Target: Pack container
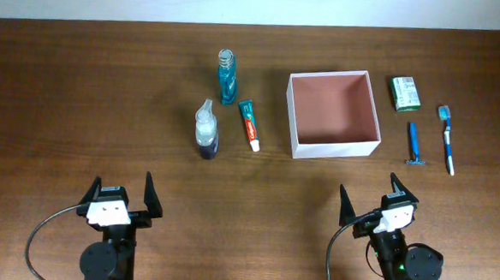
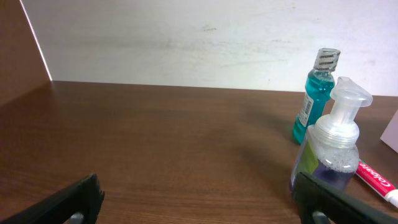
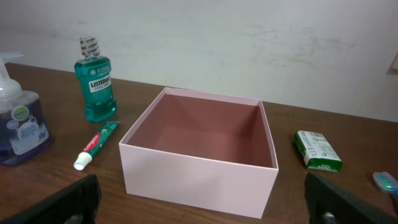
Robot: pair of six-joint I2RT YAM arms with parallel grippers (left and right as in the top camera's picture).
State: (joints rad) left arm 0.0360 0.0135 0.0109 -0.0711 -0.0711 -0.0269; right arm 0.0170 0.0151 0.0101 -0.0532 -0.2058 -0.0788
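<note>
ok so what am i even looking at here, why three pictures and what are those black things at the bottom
It is one moment seen by three cameras. The top picture looks down at a slant on a wooden table. The black things are two robot arms; each ends in a two-finger end effector, the left end effector and the right end effector. Both are open and hold nothing.

The other two pictures come from cameras on the arms' wrists, which is why dark fingers show at their lower corners.

On the table lie a square container, empty inside, a mouthwash bottle, a soap pump bottle, a toothpaste tube, a green-and-white packet, a blue razor and a toothbrush.
</note>
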